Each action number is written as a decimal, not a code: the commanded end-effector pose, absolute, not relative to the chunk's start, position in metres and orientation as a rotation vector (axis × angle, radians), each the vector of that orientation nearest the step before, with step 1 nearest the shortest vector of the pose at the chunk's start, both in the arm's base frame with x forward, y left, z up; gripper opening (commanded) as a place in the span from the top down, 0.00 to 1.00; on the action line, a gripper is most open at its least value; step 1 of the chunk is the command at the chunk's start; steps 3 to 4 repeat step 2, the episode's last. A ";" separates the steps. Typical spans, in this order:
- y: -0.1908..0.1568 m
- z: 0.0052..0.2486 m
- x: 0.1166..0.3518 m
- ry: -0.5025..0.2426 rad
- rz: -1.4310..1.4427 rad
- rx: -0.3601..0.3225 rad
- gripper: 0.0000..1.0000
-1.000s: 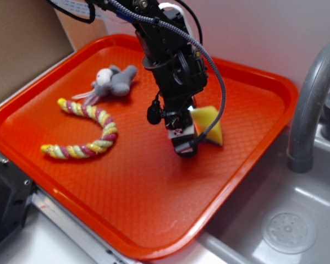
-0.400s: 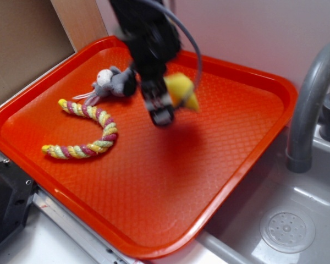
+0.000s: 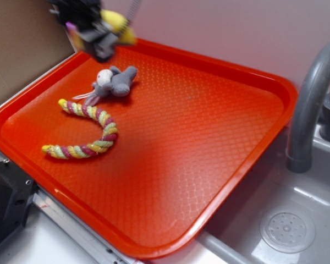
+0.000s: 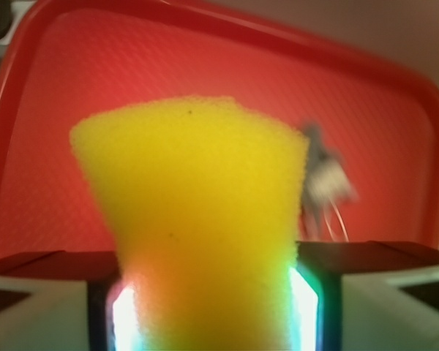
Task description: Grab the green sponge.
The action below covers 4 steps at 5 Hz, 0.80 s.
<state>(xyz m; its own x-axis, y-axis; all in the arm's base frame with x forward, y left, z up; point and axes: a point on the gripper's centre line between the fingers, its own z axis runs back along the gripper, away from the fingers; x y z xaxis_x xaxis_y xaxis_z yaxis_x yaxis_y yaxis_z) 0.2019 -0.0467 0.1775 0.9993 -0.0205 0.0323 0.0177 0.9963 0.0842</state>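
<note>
Gripper [image 3: 102, 38] jaws pinching the green sponge [image 4: 194, 219] above the tray's [image 3: 220, 137] far-left corner; soft foam could slip free.

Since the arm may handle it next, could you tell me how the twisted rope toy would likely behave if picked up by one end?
The rope toy would probably droop: it lies in a loose curve on the tray, suggesting soft, flexible cord. It looks light for its size. Its twisted, fuzzy surface should grip rather than slip.
</note>
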 end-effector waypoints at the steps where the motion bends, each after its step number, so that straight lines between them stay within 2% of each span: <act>1: -0.037 0.223 0.177 -0.116 0.202 0.024 1.00; 2: -0.033 0.208 0.188 -0.026 0.181 0.046 1.00; 4: -0.033 0.208 0.188 -0.026 0.181 0.046 1.00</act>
